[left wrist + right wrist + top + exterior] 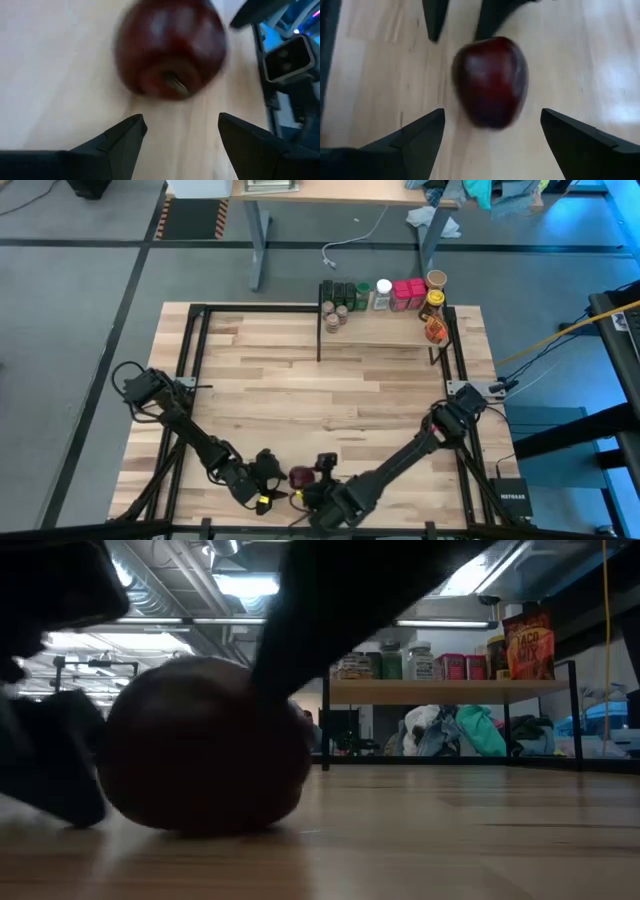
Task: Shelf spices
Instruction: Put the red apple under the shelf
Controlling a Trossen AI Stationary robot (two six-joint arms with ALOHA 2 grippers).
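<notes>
The spices (385,295), several small jars, boxes and a packet, stand in a row on the shelf (385,328), a light-wood board on black posts at the table's far right. In the low view the spices (440,665) and the shelf (450,690) show far behind. Both grippers are at the near edge, far from them. A dark red apple (302,476) lies on the tabletop between them. My left gripper (182,130) stands open just short of the apple (172,47). My right gripper (492,125) is open, its fingertips on either side of the apple's (491,82) near end, apart from it.
A black frame (190,380) runs around the tabletop. A wide stretch of bare planks (320,400) lies between the grippers and the shelf. Beyond the table stand a desk (340,195) and clutter.
</notes>
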